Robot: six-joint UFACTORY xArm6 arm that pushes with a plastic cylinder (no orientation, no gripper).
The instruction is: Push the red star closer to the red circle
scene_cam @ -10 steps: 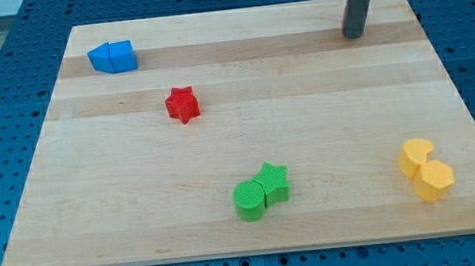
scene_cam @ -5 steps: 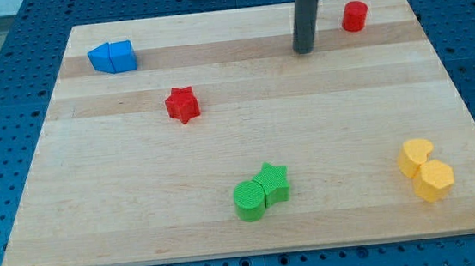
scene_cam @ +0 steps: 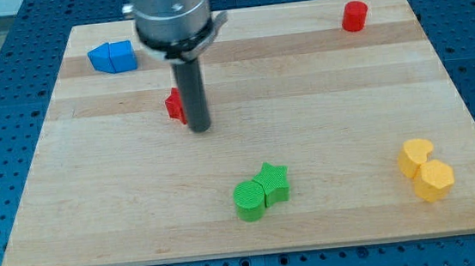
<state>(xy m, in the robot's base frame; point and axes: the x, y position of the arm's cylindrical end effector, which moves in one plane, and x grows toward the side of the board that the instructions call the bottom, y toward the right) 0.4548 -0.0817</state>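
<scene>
The red star (scene_cam: 173, 105) lies on the wooden board at the upper left of centre, partly hidden behind my rod. My tip (scene_cam: 200, 128) rests on the board just right of and slightly below the star, close to it or touching it; I cannot tell which. The red circle (scene_cam: 354, 16) stands near the board's top right corner, far to the right of the star.
Two blue blocks (scene_cam: 113, 57) sit together at the top left. A green circle (scene_cam: 249, 200) and a green star (scene_cam: 274, 182) touch each other at the bottom centre. Two yellow blocks (scene_cam: 425, 169) sit at the bottom right. The wooden board (scene_cam: 322, 108) lies on a blue perforated table.
My rod has swept from the top right, near the red circle, leftward and down to beside the red star. The blocks have not visibly moved.
</scene>
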